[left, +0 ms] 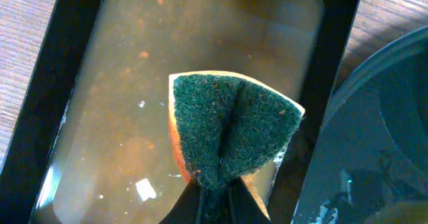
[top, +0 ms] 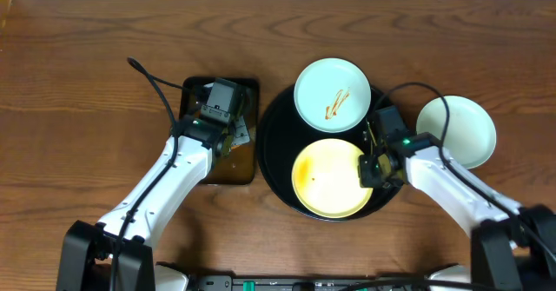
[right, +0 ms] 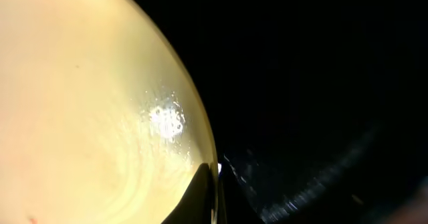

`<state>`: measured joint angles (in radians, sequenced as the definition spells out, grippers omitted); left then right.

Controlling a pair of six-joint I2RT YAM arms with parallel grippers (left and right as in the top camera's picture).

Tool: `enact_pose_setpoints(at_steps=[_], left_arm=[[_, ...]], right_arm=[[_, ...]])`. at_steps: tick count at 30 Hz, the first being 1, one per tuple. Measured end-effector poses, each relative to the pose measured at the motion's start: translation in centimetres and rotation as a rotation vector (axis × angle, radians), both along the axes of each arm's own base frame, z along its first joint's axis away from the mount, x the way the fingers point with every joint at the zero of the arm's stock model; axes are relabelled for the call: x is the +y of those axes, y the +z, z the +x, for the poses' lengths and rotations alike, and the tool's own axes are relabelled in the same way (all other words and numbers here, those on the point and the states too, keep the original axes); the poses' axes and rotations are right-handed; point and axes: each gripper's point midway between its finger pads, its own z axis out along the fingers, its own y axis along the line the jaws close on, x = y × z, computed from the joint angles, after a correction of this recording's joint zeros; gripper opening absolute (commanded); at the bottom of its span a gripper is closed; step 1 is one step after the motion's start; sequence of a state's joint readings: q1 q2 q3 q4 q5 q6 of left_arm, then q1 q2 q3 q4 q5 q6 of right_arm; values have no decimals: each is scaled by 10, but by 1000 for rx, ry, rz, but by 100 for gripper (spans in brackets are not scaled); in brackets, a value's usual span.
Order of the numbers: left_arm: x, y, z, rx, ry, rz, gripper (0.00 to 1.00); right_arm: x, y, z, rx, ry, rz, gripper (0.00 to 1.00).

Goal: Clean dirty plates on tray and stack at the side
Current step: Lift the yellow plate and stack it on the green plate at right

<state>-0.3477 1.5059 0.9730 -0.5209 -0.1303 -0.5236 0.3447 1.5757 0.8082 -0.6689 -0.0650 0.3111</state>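
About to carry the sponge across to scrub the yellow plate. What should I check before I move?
1. Sponge in left fingers: ok, pinched and folded, over the pan of brown water.
2. Right fingers on yellow plate: ok, shut on its right rim.
3. Yellow plate on the tray: ok.
4. Yellow plate clean: not ok; wet sheen, an orange smear on its left part.
5. Streaked mint plate on the tray: not ok, orange streaks across it.
6. Stacking spot: ok, side mint plate sits on the table, right of the tray.
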Motion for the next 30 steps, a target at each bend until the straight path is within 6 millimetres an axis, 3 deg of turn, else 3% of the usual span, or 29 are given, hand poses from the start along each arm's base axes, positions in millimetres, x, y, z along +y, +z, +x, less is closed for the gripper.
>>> enact_pose_setpoints(at_steps=[7, 14, 22, 30], left_arm=[[0, 0, 0, 0, 0, 0, 8], [0, 0, 0, 0, 0, 0, 8], [0, 0, 0, 0, 0, 0, 8], [0, 0, 0, 0, 0, 0, 8]], right_arm=[[33, -7, 3, 44, 25, 173, 1], [25, -1, 8, 15, 0, 169, 1], [12, 59, 29, -252, 76, 110, 1], [-13, 93, 44, -436, 141, -64, 1]])
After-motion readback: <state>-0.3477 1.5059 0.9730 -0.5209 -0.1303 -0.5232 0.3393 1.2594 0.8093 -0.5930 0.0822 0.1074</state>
